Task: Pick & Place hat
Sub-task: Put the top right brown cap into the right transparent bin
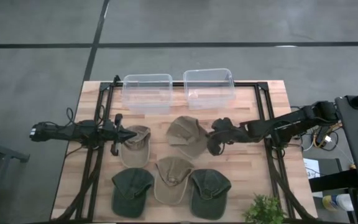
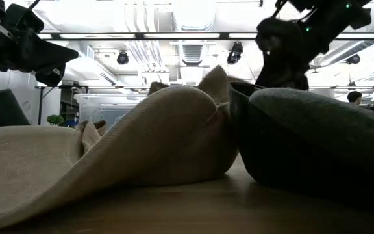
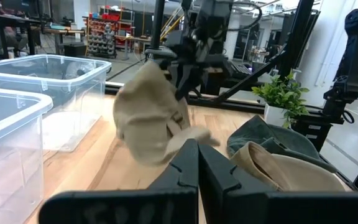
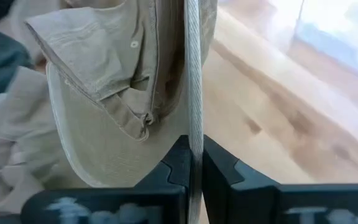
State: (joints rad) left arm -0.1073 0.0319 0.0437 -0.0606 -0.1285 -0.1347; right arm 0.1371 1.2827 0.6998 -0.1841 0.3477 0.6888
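Note:
Several caps lie on the wooden table. My right gripper (image 1: 215, 135) comes in from the table's right and is shut on a tan cap (image 1: 188, 135) near the middle. The left wrist view shows this tan cap (image 3: 151, 118) hanging under my right gripper (image 3: 194, 46). My left gripper (image 1: 127, 133) is shut and hovers over the left edge of an olive-tan cap (image 1: 135, 146) without touching it. Its shut fingers (image 3: 197, 168) point across the table. Along the near edge lie a dark green cap (image 1: 131, 190), a tan cap (image 1: 173, 179) and another dark green cap (image 1: 209, 191). My right gripper pinches a thin, stiff edge of the tan cap (image 4: 193, 118) between its two fingers; the edge runs straight out from between them. The fingers slant down from the table's right. The crown and back strap (image 4: 143, 118) hang beside and below them. Whether the cap's lowest part still rests on the table, I cannot tell.
Two clear plastic bins (image 1: 146, 92) (image 1: 209, 87) stand side by side at the table's far edge. A small green plant (image 1: 265, 210) sits at the near right corner. Black frame rails (image 1: 98, 149) run along both sides of the table.

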